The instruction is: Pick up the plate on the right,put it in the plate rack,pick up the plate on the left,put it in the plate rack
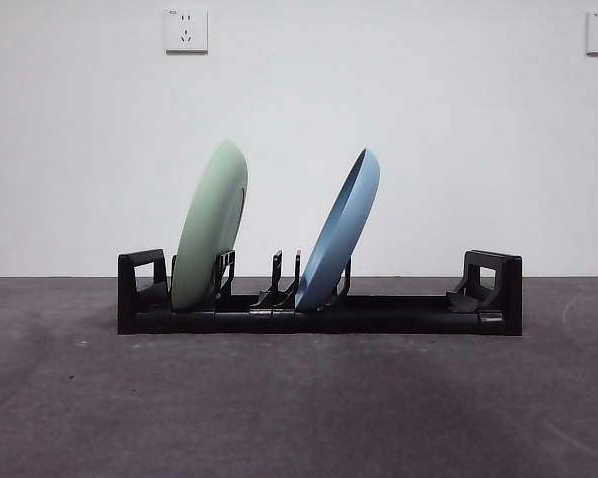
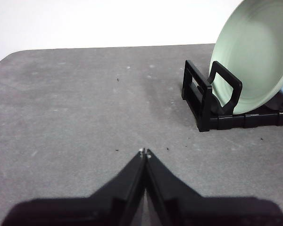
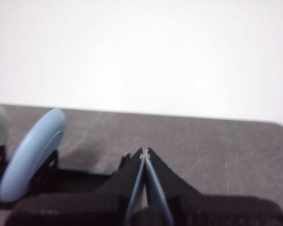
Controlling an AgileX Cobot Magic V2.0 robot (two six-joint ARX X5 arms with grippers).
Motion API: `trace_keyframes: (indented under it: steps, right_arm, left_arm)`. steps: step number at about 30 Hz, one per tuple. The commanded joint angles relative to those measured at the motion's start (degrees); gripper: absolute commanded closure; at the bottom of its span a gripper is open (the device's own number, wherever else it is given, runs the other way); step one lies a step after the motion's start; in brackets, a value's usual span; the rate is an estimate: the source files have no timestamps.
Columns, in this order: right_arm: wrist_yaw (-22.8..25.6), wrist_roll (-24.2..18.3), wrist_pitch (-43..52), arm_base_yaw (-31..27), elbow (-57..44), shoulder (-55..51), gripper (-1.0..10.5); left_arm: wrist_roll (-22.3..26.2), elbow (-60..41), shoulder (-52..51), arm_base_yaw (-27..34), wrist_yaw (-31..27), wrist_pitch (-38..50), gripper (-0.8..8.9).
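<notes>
Since the green plate (image 1: 211, 225) and blue plate (image 1: 341, 229) both leaned in the plate rack (image 1: 319, 317), I judged the task complete; left gripper (image 2: 145, 151) and right gripper (image 3: 144, 151), pointing nearly level, were closed empty.

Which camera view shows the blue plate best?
The front view. There the blue plate is sharp and whole, leaning in the plate rack beside the green plate. The right wrist view shows it blurred at the picture's edge. The left wrist view shows only a blue sliver behind the green plate.
</notes>
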Motion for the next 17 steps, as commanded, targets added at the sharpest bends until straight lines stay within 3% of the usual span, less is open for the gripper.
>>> trace_keyframes:
  steps: [1,8,17]
  right_arm:
    - [-2.99,-0.44,7.04,-1.22,-8.39,-3.41,9.5]
    - [-3.08,0.74,10.38,-1.22,-21.4,-8.94,9.5]
    - [-2.73,4.2,9.55,-1.22,-29.22,-14.4,9.5]
  left_arm:
    - [-0.44,-0.79,-0.07,0.15,-0.07,-0.04,8.15]
    - [-0.44,-0.79,-0.07,0.15,-0.07,-0.04,8.15]
    - [-0.44,-0.79,-0.07,0.15,-0.07,-0.04,8.15]
